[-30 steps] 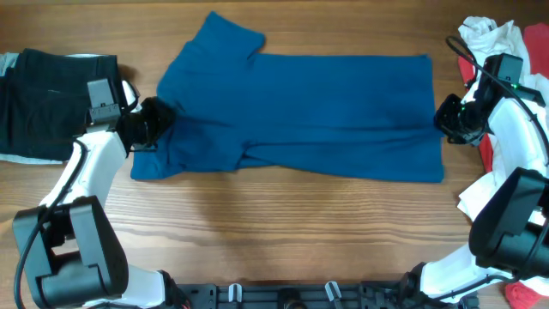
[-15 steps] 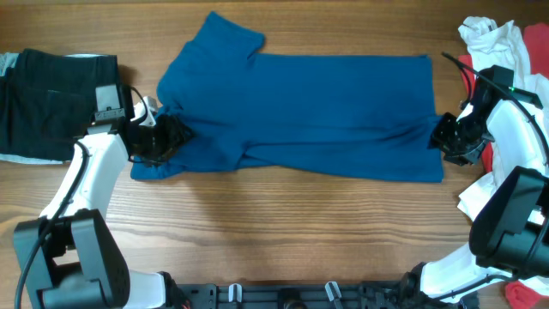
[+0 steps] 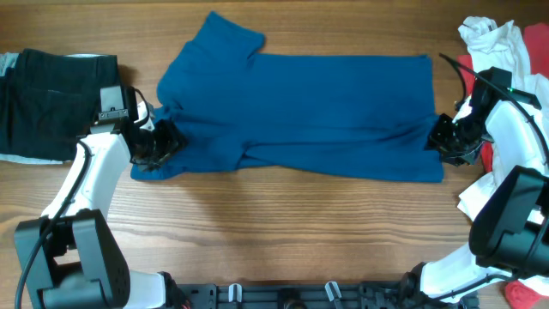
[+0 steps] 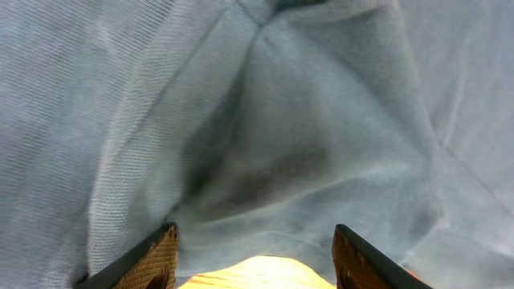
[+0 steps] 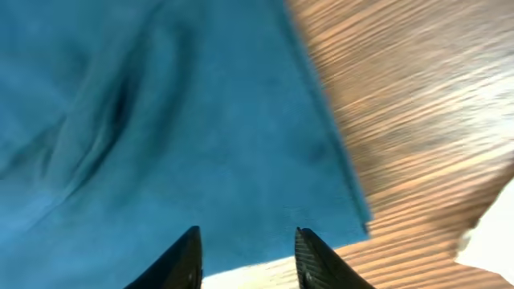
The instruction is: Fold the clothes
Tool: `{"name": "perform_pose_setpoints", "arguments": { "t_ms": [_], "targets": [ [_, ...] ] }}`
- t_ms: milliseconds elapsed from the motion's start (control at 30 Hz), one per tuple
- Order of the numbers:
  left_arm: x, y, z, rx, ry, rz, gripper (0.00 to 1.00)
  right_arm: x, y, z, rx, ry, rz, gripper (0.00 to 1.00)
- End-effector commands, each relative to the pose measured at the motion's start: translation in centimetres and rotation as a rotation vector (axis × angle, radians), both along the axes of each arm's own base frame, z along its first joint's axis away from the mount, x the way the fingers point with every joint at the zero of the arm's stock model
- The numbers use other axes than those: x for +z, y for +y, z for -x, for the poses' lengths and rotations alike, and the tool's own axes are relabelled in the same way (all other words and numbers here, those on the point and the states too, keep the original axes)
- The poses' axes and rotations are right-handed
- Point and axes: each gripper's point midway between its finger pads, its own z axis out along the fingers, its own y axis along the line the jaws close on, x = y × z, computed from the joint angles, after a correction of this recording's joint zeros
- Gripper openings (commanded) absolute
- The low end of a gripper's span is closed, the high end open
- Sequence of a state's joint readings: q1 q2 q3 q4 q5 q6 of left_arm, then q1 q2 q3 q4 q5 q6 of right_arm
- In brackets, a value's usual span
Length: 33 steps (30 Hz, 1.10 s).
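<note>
Overhead, a brown wood-grain worktop [image 3: 283, 232] fills the whole view, and a black rail [image 3: 283, 296] carrying the two arm bases runs along its near edge.

At the far left lies one black garment [image 3: 47, 99], roughly folded, with a sliver of pale grey cloth [image 3: 7, 62] showing at its far-left corner.

Just right of it, the left gripper [image 3: 163, 142] hovers above the left edge of the one deep-blue shirt [image 3: 317, 103]. In the left wrist view its fingers [image 4: 165, 257] stand well apart with the cloth rumpled ahead of them, and no fold is pinched between them.

The shirt is spread flat across the middle of the worktop. Its collar end points far-left and its straight hem faces right.

The right gripper [image 3: 442, 137] sits at the shirt's near-right corner. In the right wrist view its fingers [image 5: 186, 257] are parted a little above the blue cloth beside the hem edge, holding nothing.

Along the right edge is a heap of white clothes [image 3: 493, 39] and red clothes [image 3: 486, 156]. How many pieces it holds cannot be told.

There are two arms and two grippers in all.
</note>
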<state>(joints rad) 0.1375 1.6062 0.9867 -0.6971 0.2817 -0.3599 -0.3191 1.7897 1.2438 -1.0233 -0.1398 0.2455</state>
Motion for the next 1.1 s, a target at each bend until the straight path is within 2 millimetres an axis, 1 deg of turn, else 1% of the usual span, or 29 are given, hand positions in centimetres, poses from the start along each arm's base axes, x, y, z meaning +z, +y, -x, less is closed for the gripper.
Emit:
{"name": "perform_pose_setpoints", "arguments": {
  "t_ms": [0,67,133,200,267,400,467,533,567,600,767,867,1000,1067],
  "targets": [
    [0.0,0.6,-0.4,-0.007,-0.022,-0.044,0.62,-0.7,2.9,0.0,0.102,-0.007,-0.106,0.27],
    [-0.2,0.6,-0.9,-0.008,-0.031,-0.045,0.62,-1.6,4.0,0.2,0.135,-0.005,-0.107,0.26],
    [-0.9,0.7,-0.8,-0.008,-0.014,-0.043,0.62,-2.5,4.6,0.4,0.140,-0.007,-0.105,0.24],
    [-2.2,1.2,-0.5,0.000,0.028,-0.069,0.62,-3.5,4.9,0.7,0.148,-0.010,-0.103,0.23],
    [-3.5,1.3,-0.2,0.001,0.067,-0.076,0.61,-4.3,4.8,1.2,0.145,-0.005,-0.094,0.22],
    [-5.5,1.4,0.4,0.003,0.131,-0.074,0.59,-5.8,3.8,1.9,0.123,0.010,-0.027,0.21],
    [-6.1,1.9,1.2,0.008,0.172,-0.105,0.59,-6.3,3.1,2.6,0.112,0.034,0.018,0.21],
    [-6.5,2.8,2.1,0.029,0.216,-0.157,0.59,-6.5,1.5,3.5,0.057,0.085,0.109,0.21],
    [-6.6,3.7,2.5,0.068,0.243,-0.202,0.59,-6.4,-0.1,4.6,-0.002,0.138,0.202,0.21],
    [-6.7,4.2,2.8,0.086,0.256,-0.229,0.59,-6.3,-0.8,5.1,-0.035,0.161,0.238,0.21],
    [-7.0,4.2,3.1,0.085,0.266,-0.230,0.59,-6.3,-3.0,6.4,-0.135,0.195,0.241,0.20],
    [-7.4,4.1,4.0,0.082,0.291,-0.227,0.59,-6.3,-3.4,6.9,-0.162,0.203,0.229,0.18],
    [-8.4,3.7,6.5,0.095,0.366,-0.219,0.59,-6.2,-3.3,7.2,-0.160,0.217,0.225,0.18],
    [-8.3,3.6,7.9,0.093,0.420,-0.216,0.54,-6.1,-3.3,7.9,-0.156,0.247,0.231,0.19]
  ]
}}
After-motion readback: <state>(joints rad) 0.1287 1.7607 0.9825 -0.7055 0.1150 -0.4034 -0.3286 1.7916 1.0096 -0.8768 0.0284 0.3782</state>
